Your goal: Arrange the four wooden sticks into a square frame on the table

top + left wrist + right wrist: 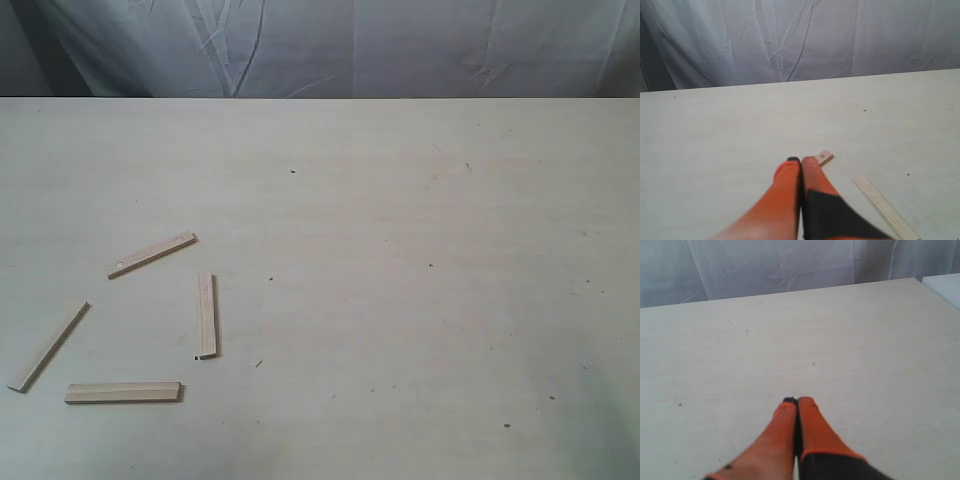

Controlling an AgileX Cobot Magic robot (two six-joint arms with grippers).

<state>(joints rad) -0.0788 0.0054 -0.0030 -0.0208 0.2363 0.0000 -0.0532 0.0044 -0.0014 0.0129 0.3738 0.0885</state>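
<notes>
Exterior view: the four wooden sticks lie loose toward the 8 o'clock part of the table point(400, 250), none touching another, so no square frame is formed. Within that group the holed stick point(152, 255) sits at 12 o'clock, slanted, with its hole at the lower end. The upright stick point(206, 315) is at 3 o'clock, running nearly straight toward and away from the camera. The level stick point(123, 392) lies at 6 o'clock, parallel to the near table edge. The slanted stick point(48, 347) is at 9 o'clock, leaning from lower left to upper right. Gaps show at all four corners. A wrinkled white cloth point(300, 45) hangs behind the table at 12 o'clock.

Left wrist view: the left gripper point(800, 161) has its orange fingers pressed together with nothing between them. A short stick end point(824, 157) bearing a small dark spot peeks out just beyond and beside the fingertips; whether they touch it I cannot tell. Another stick point(887, 210) lies near, apart from the gripper.

Right wrist view: the right gripper point(797, 401) is likewise closed tight and empty, over bare tabletop.
</notes>
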